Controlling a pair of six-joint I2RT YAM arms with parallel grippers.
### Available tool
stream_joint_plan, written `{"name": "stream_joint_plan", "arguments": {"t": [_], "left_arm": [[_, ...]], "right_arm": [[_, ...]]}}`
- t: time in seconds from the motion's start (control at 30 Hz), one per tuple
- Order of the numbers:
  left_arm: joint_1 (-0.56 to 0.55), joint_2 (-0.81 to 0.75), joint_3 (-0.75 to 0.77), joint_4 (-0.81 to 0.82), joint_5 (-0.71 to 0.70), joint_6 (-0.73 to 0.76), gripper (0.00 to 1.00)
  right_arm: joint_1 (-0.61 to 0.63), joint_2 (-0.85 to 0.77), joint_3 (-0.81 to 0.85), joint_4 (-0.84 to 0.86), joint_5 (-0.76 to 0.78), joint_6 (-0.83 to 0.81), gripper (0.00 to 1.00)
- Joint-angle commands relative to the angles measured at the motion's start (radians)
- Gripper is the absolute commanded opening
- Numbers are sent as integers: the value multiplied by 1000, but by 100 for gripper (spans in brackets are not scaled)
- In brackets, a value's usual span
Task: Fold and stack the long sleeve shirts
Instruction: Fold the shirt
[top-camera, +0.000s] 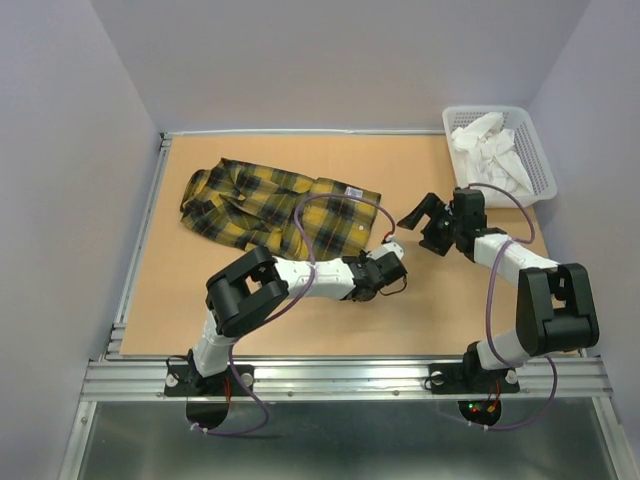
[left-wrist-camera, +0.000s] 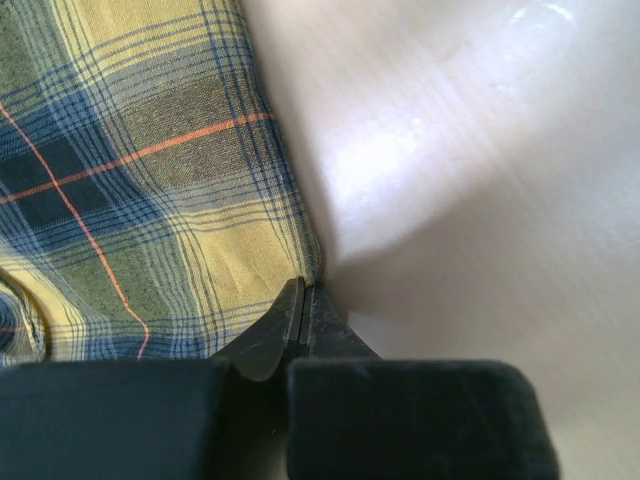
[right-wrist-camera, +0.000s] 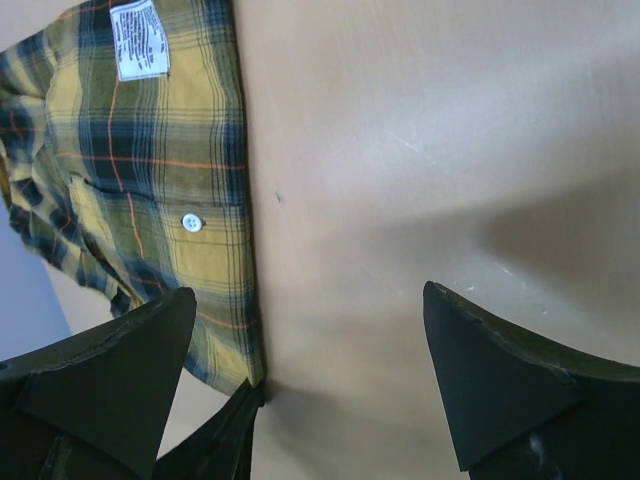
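Pinching shirt (left-wrist-camera: 130, 180) hem corner with left gripper (left-wrist-camera: 303, 305), likely to lift for fold; holding right gripper (right-wrist-camera: 310, 292) spread, empty, close beside.

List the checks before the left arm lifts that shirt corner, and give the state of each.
1. Left gripper shut on a corner of the plaid shirt: ok.
2. Enough cloth pinched to hold: cannot tell.
3. Right gripper open and empty: ok.
4. Right gripper off the shirt: ok, it is over bare table beside the hem.
5. Shirt spread flat: not ok, rumpled at its left end.
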Motion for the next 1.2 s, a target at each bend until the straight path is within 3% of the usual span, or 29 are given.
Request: {"name": "stream_joint_plan", "arguments": {"t": [0.0, 0.23, 0.6, 0.9, 1.03, 1.17], "left_arm": [[21, -19, 38, -58, -57, -22, 0], [36, -138, 64, -45, 58, -10, 0], [37, -149, 94, -61, 104, -11, 0], [37, -155, 135, -63, 147, -28, 0], [37, -160, 123, -54, 165, -33, 0], [37, -155, 109, -46, 210, -44, 0]], "right_arm": [[3, 12, -63, 171, -92, 71, 100], [9, 85, -200, 530, -235, 297, 100], [130, 352, -76, 718, -266, 414, 100], [211, 558, 100, 753, -281, 454, 100], [228, 598, 148, 755, -260, 444, 94], [231, 635, 183, 753, -256, 429, 79]]}}
